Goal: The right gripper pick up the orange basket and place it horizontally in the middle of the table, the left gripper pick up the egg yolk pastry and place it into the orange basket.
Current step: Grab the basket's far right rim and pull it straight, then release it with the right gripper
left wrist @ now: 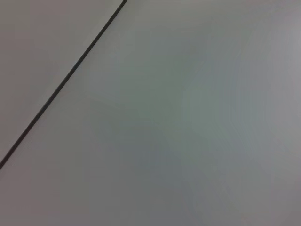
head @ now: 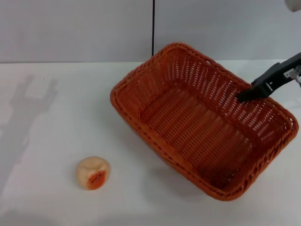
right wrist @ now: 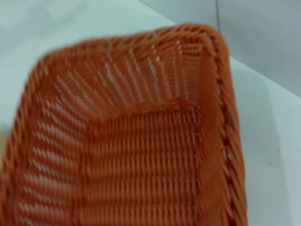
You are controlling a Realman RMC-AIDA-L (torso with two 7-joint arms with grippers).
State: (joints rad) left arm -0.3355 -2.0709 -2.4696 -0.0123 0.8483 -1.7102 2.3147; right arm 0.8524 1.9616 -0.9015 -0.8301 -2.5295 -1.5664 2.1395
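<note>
The orange basket (head: 197,122) lies diagonally across the middle-right of the white table (head: 56,122). A shadow under its near-left side suggests it is held off the surface. My right gripper (head: 248,92) reaches in from the right edge of the head view and is shut on the basket's far-right rim, one black finger inside the wall. The right wrist view looks straight into the basket's (right wrist: 141,141) woven interior. The egg yolk pastry (head: 93,173) sits alone on the table at the near left, well apart from the basket. My left gripper is out of view.
A grey wall with a dark vertical seam (head: 153,26) stands behind the table. The left arm's shadow (head: 28,108) falls on the table's left side. The left wrist view shows only a plain grey surface crossed by a dark line (left wrist: 66,80).
</note>
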